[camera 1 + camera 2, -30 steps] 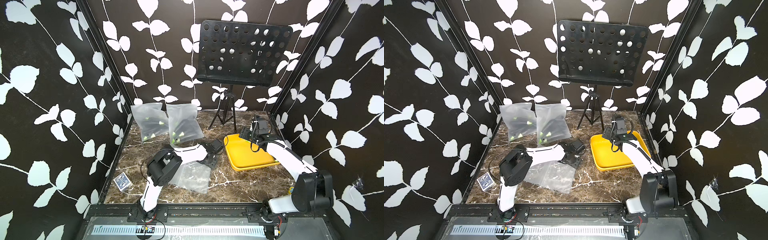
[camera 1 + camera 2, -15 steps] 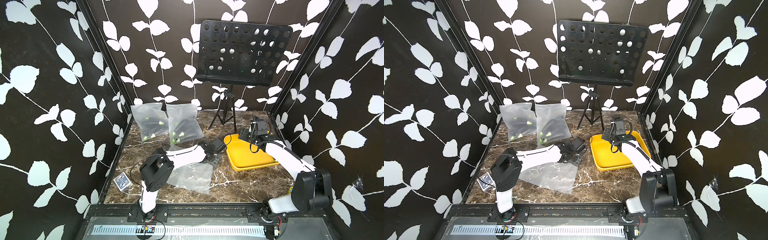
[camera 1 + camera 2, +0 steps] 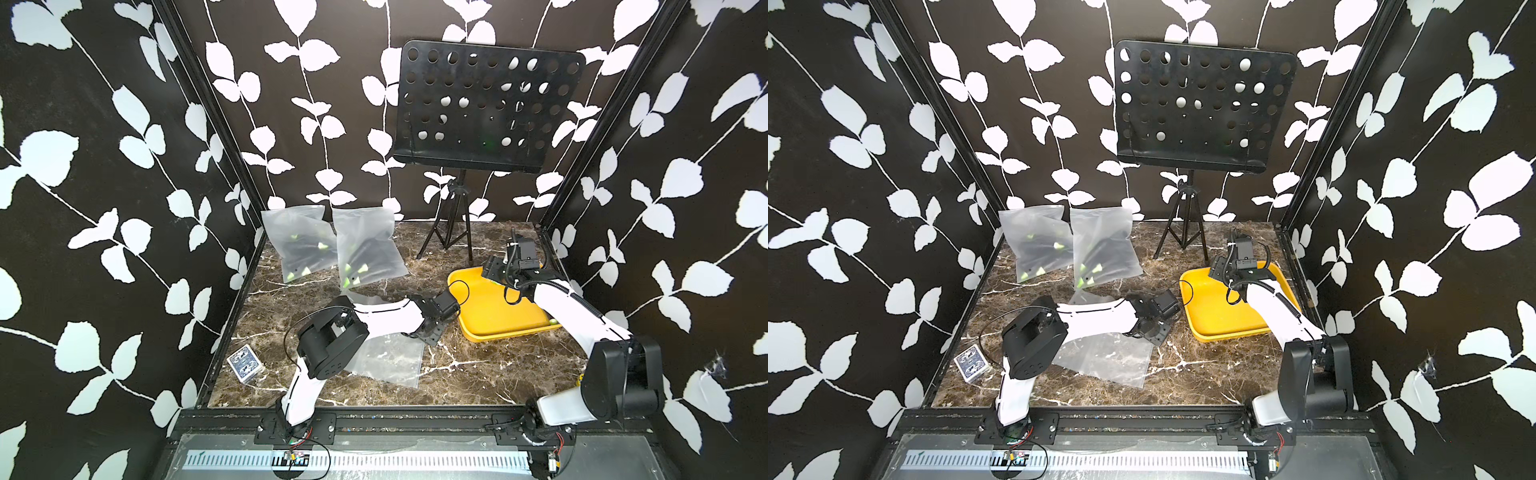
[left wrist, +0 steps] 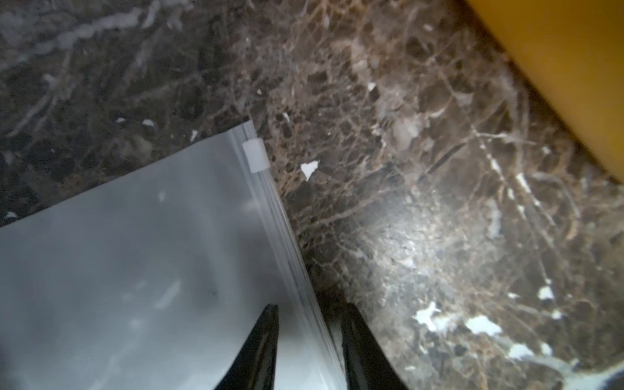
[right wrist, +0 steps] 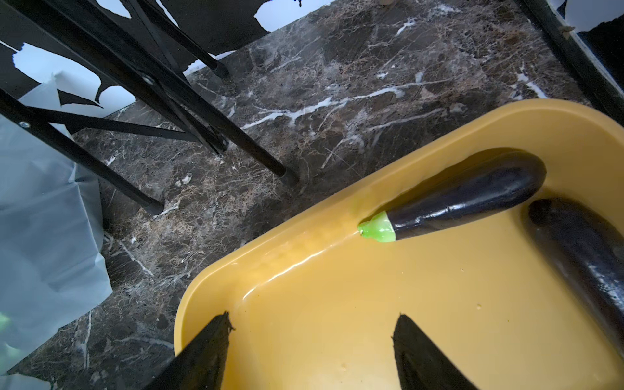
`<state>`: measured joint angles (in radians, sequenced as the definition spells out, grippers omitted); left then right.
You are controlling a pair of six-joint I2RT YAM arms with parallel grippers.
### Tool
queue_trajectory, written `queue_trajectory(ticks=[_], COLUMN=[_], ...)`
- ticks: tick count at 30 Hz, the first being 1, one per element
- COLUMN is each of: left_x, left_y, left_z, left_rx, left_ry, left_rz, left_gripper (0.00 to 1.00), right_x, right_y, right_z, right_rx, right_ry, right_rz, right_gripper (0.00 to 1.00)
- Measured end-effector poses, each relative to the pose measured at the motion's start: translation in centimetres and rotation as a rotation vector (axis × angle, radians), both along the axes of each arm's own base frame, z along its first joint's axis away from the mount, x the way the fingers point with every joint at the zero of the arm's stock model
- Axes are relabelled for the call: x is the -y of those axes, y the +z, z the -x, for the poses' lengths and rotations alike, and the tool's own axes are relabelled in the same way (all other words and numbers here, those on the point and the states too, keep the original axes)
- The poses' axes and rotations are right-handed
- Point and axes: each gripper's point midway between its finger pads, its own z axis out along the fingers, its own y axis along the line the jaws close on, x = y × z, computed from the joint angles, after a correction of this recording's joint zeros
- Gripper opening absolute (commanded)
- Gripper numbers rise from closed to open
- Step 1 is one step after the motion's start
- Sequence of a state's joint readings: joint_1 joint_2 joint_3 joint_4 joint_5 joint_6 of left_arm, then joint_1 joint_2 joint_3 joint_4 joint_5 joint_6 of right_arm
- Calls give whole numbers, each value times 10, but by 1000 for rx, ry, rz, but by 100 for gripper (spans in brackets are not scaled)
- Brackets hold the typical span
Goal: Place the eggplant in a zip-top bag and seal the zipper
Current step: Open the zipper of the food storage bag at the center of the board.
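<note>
Stand legs [image 5: 256, 153] near tray [image 5: 270, 241] rim; bare marble [image 4: 405, 202] between tray, bag [image 4: 135, 253].

The table [image 3: 478, 374] is dark brown marble veined white, and the walls [image 3: 104, 166] are black with white leaves. The tray [image 5: 337, 320] is yellow, and the eggplant [image 5: 472, 199] is glossy purple-black with a bright green cap. The zip-top bag [image 4: 135, 270] is frosted grey-white with a white slider [image 4: 255, 156], and the card deck [image 3: 245, 362] is blue-patterned.

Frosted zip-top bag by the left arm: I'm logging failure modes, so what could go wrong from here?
The left jaws straddle the zipper edge of the frosted plastic zip-top bag, flat on the brown marble tabletop: closing may pinch both layers or slip off the thin film. Two dark purple eggplants lie close together in the yellow plastic tray, so the open right jaws may nudge one while grasping the other.
</note>
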<state>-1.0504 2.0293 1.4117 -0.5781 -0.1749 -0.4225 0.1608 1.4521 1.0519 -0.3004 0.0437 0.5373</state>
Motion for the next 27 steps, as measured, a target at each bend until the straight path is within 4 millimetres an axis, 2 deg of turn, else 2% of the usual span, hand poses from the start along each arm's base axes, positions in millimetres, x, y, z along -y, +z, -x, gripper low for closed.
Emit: queue_trajectory(ticks=[7,16,20,27], left_x=[0,2,2,-6], left_y=[2,-1,0,7], left_z=[-5,-9,-9,-11], left_rx=[-20,-77,-89,-107], left_ry=[29,65,82,113], left_rz=[29,91,123,165], left_gripper=[18,3,0,0], right_x=[0,0,-2,-14], right_y=[-7,-5,-5,-6], right_z=[4,4,4,7], right_rx=[-16,-9,-10,-17], right_ry=[4,5,15,66], right_rz=[2,1,-5,-3], right_gripper=[75,75,74,74])
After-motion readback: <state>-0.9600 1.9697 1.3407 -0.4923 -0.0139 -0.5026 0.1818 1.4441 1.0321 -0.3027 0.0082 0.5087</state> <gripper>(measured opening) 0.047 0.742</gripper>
